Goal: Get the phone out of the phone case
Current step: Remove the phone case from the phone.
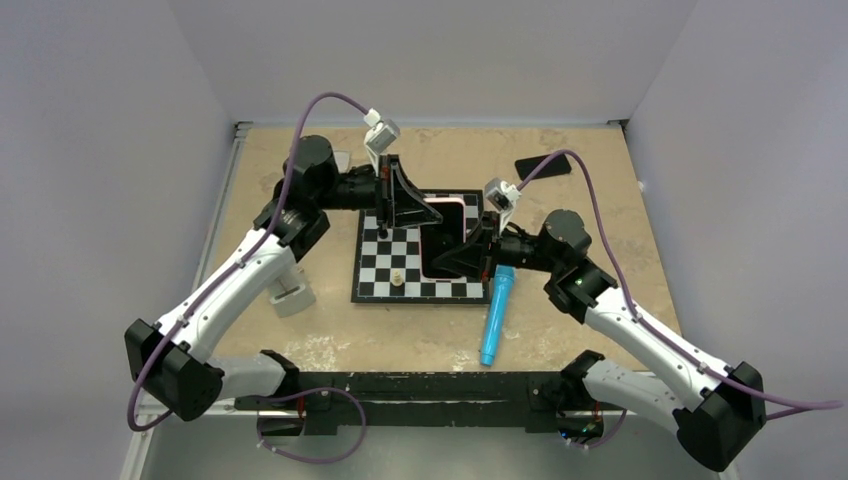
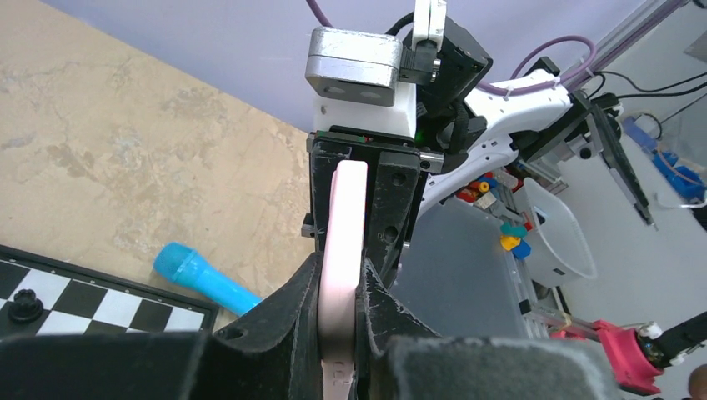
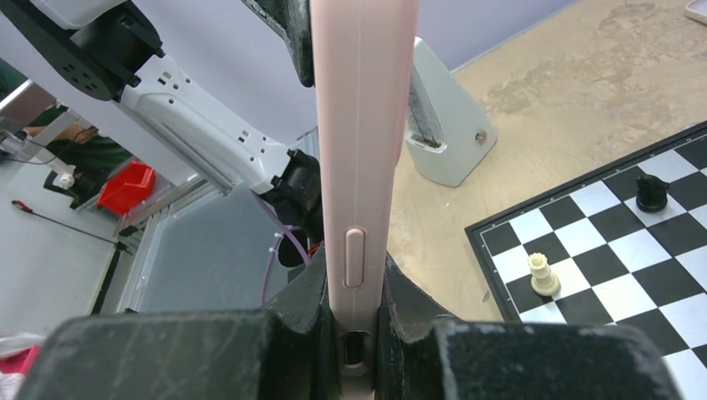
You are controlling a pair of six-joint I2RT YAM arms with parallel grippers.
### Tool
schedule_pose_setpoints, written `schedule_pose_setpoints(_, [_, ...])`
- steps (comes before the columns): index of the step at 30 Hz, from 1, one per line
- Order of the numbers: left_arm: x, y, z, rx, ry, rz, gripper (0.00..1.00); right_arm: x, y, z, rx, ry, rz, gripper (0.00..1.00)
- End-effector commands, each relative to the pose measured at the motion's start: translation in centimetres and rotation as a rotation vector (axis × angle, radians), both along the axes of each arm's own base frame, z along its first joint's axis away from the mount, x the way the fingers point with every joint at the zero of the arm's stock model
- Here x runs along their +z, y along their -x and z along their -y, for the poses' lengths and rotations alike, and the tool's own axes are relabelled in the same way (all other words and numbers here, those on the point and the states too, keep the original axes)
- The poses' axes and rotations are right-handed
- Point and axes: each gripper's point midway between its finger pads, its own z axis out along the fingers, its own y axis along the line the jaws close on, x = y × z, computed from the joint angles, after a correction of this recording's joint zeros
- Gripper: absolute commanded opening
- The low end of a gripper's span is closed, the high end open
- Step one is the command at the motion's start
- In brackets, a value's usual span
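Note:
A pink phone case [image 1: 448, 203] with the phone's dark screen [image 1: 446, 232] in it is held on edge above the chessboard [image 1: 372, 283], between both arms. My left gripper [image 1: 402, 200] is shut on the case's far-left end; in the left wrist view its fingers [image 2: 292, 308] press both faces of the pink edge [image 2: 343, 242]. My right gripper [image 1: 468, 250] is shut on the near-right end. In the right wrist view the case's side [image 3: 363, 125] with its button runs up from between the right gripper [image 3: 358, 292] jaws.
A blue cylinder [image 1: 497, 315] lies right of the board. On the board stand a white chess piece [image 1: 398, 278] and a black one [image 3: 651, 192]. A grey wedge-shaped object [image 1: 290, 295] sits left of it, and a dark flat slab [image 1: 543, 163] lies at the back right.

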Motion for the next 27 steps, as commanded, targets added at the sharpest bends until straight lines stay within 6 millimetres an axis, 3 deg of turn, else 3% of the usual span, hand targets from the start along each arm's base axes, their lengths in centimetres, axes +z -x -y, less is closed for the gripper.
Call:
schedule_pose_setpoints(1, [1.4, -1.9, 0.8, 0.045, 0.049, -0.121, 0.15, 4.0, -1.2, 0.5, -0.073, -0.103, 0.116, 0.00])
schedule_pose_setpoints(8, [0.4, -1.9, 1.9, -0.003, 0.059, -0.182, 0.36, 4.9, -1.7, -0.2, -0.043, -0.119, 0.124, 0.00])
schedule_pose_setpoints(11, [0.4, -1.8, 1.9, -0.004, 0.055, -0.180, 0.38, 5.2, -2.0, -0.4, -0.040, -0.124, 0.128, 0.00])
schedule_pose_setpoints(13, [0.6, -1.7, 1.8, -0.011, 0.057, -0.172, 0.34, 5.6, -2.2, -0.4, -0.048, -0.133, 0.131, 0.00])
schedule_pose_setpoints(18, [1.0, -1.3, 1.5, -0.002, 0.041, -0.135, 0.01, 5.3, -2.4, -0.6, -0.033, -0.104, 0.131, 0.00])
schedule_pose_setpoints(19, [1.2, -1.3, 1.4, 0.001, 0.041, -0.127, 0.00, 5.1, -2.6, -0.7, -0.035, -0.090, 0.123, 0.00])
schedule_pose_setpoints(20, [1.3, -1.3, 1.2, 0.006, 0.040, -0.122, 0.00, 4.7, -2.8, -0.8, -0.039, -0.072, 0.109, 0.07])
schedule_pose_setpoints(22, [1.7, -1.4, 0.8, 0.028, 0.039, -0.119, 0.00, 3.8, -3.0, -0.7, -0.046, -0.034, 0.073, 0.36])
schedule_pose_setpoints(23, [1.9, -1.5, 0.5, 0.047, 0.038, -0.122, 0.00, 3.4, -2.9, -0.5, -0.054, -0.022, 0.055, 0.45])
schedule_pose_setpoints(25, [2.4, -1.8, -0.2, 0.076, 0.042, -0.123, 0.00, 2.7, -2.3, -0.1, -0.055, -0.019, 0.032, 0.56])
schedule_pose_setpoints(27, [3.1, -1.8, -0.9, 0.100, 0.044, -0.113, 0.00, 2.1, -1.6, 0.3, -0.045, -0.016, 0.018, 0.59])
